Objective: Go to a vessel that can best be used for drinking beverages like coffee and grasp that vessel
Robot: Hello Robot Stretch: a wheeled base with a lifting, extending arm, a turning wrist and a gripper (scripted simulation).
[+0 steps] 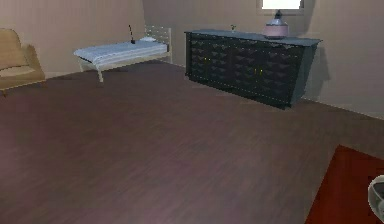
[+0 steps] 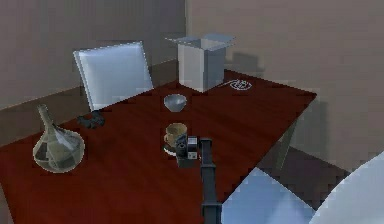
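- In the arm side view, a brownish mug (image 2: 176, 132) stands upright on a red-brown table (image 2: 120, 175), near the middle of the tabletop
- The robot's dark arm (image 2: 209, 188) rises from the bottom edge across the table, and the gripper (image 2: 181, 150) sits at the mug's near side; whether it touches the mug cannot be told
- How the gripper's fingers are set cannot be told, and with the mug standing on the table right at them, neither can whether it holds anything
- Just beyond the mug lies a small grey bowl (image 2: 177, 101); farther back an open-topped pale box (image 2: 203, 65) stands upright, with a round flat object (image 2: 240, 86) just to its right
- Toward the table's left end stands a glass flask (image 2: 55, 148) with a narrow neck, and a small dark object (image 2: 93, 121) lies between it and the bowl
- A white chair (image 2: 112, 72) faces the table's far side, and a pale chair (image 2: 265, 205) stands at the near side, lower right
- In the forward view, a dark dresser (image 1: 250, 65) with a lamp (image 1: 278, 25) on top lines the far wall, a bed (image 1: 120, 55) lies to its left, and a tan armchair (image 1: 15, 60) sits at the left edge, across a wooden floor (image 1: 150, 140)
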